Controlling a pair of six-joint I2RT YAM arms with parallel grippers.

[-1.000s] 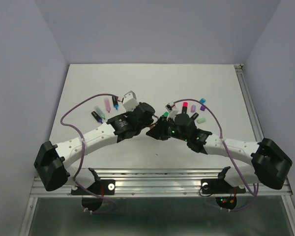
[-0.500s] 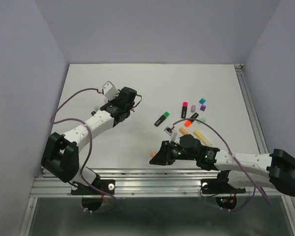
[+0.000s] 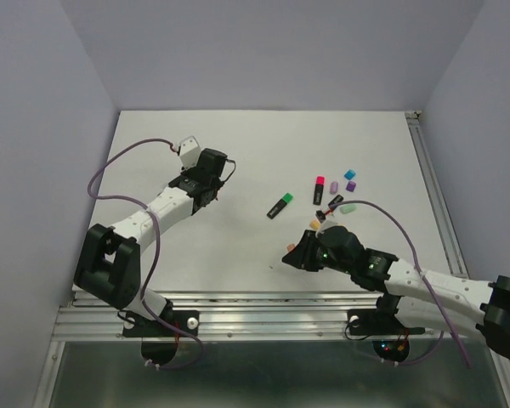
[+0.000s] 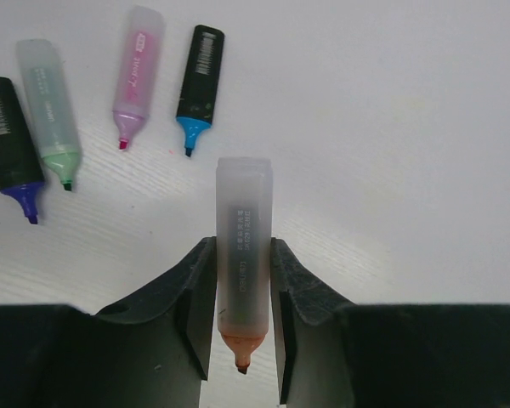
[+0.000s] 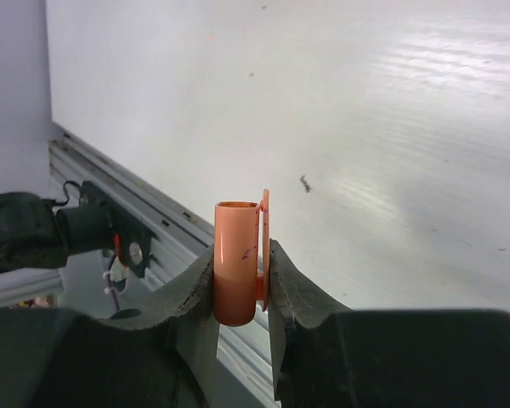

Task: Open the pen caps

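A: What does the right gripper hold?

B: Its fingers are pressed shut on a stubby orange plastic cap with a side clip. In the wrist view the cap's open mouth faces 12 o'clock and the clip sits on its 3 o'clock side. The cap is held off the white surface, near its front edge.

A: And the left gripper?

B: It is closed as well, around a frosted clear highlighter barrel with a bare orange tip. The tip points to 6 o'clock, back between the fingers, and the blunt end points to 12 o'clock.

A: What lies near that barrel?

B: Four uncapped highlighters lie on the surface between 10 and 12 o'clock of it, tips toward 6 o'clock. They are a black barrel with a purple tip, a pale green frosted barrel, a pink frosted barrel and a black barrel with a blue tip. None touches the held one.

A: Where are the loose caps?

B: From above, they lie at about 1 o'clock of the right gripper. There is a teal cap, a purple cap just beside it, a lilac cap and a pale green cap. The pens with their caps on include a black highlighter with a green cap at 11 o'clock of that gripper, and a black highlighter with a pink cap beside the lilac cap.
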